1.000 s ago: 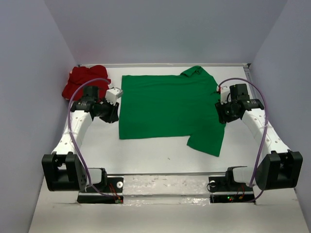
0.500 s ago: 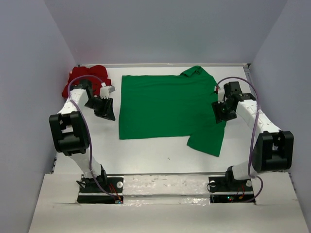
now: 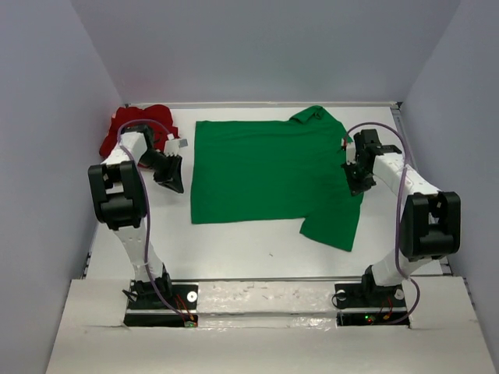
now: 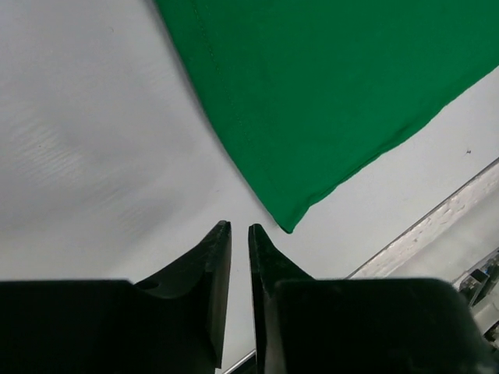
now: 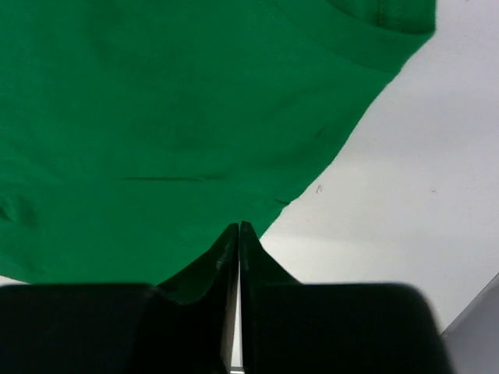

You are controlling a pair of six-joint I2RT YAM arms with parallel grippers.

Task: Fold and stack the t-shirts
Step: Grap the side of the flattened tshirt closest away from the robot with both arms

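The green shirt (image 3: 269, 171) lies spread flat across the middle of the tabletop (image 3: 234, 249). Its collar is at the upper right of the overhead view, and one flap juts out past the lower hem at the lower right. The red shirt (image 3: 129, 128) sits crumpled in a heap in the upper left corner, against the wall and only a narrow gap from the green one.

My left pincer (image 3: 173, 184) hangs over bare tabletop in the strip between the two shirts, near the green shirt's left edge. In my left wrist view the fingers (image 4: 218, 257) rise from the bottom of the frame with a narrow slit between them. White tabletop shows through the slit, so they stand slightly apart with nothing between them. A corner of the green cloth ends just to the right of the tips, close but not touching.

My right pincer (image 3: 355, 185) is at the green shirt's right edge, right of centre in the overhead view. In my right wrist view the fingers (image 5: 210, 265) are pressed together, with only a hairline between them. The tips meet the cloth's edge at the middle of the frame, with green filling the upper left and white tabletop to the right. No cloth is caught between them.
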